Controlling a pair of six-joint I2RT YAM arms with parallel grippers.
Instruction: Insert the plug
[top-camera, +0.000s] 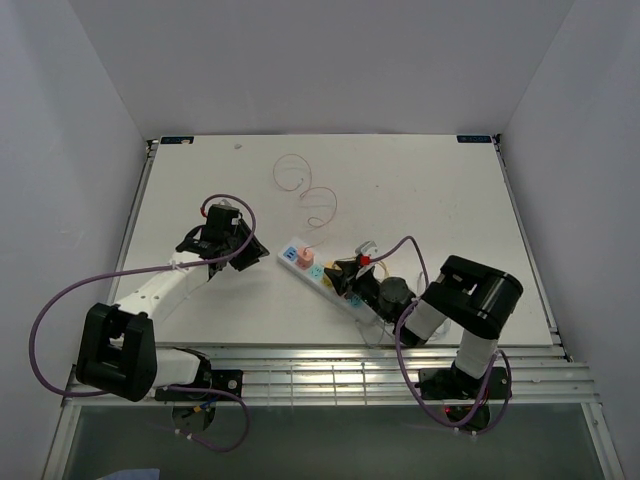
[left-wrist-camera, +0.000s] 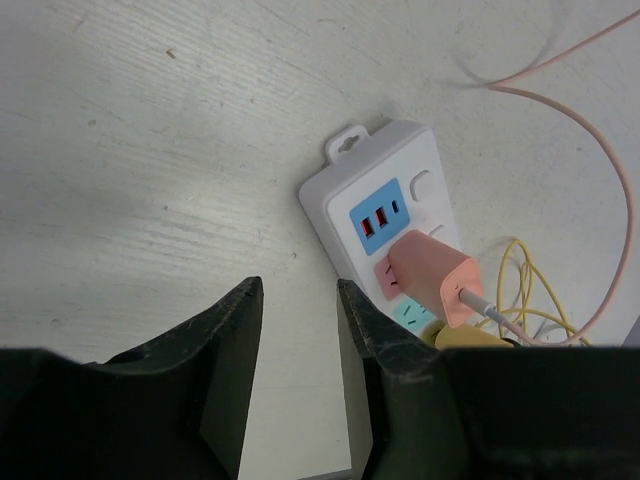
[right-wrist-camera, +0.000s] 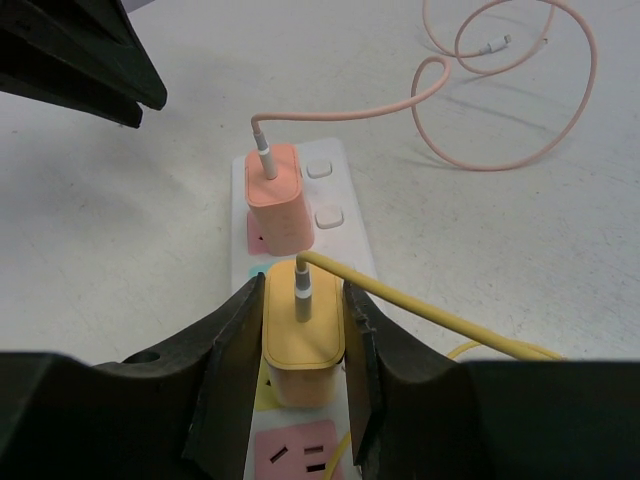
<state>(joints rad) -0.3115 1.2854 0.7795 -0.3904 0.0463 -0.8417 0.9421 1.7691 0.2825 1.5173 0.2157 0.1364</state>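
Observation:
A white power strip (right-wrist-camera: 335, 215) lies on the table, with coloured sockets along it. A pink plug (right-wrist-camera: 273, 195) stands in a socket near its far end. Just in front of it a yellow plug (right-wrist-camera: 303, 335) stands upright on the yellow socket, and my right gripper (right-wrist-camera: 300, 300) is shut on its two sides. I cannot tell how deep the plug sits. My left gripper (left-wrist-camera: 300, 300) is open over bare table left of the strip (left-wrist-camera: 390, 195), with nothing between its fingers. From above, the left gripper (top-camera: 248, 252) is a short way from the strip's end (top-camera: 293, 255).
A pink cable (right-wrist-camera: 500, 150) loops across the table beyond the strip. A yellow cable (right-wrist-camera: 430, 310) runs from the yellow plug off to the right. A free pink socket (right-wrist-camera: 300, 452) shows below the yellow plug. White walls enclose the table (top-camera: 430, 190).

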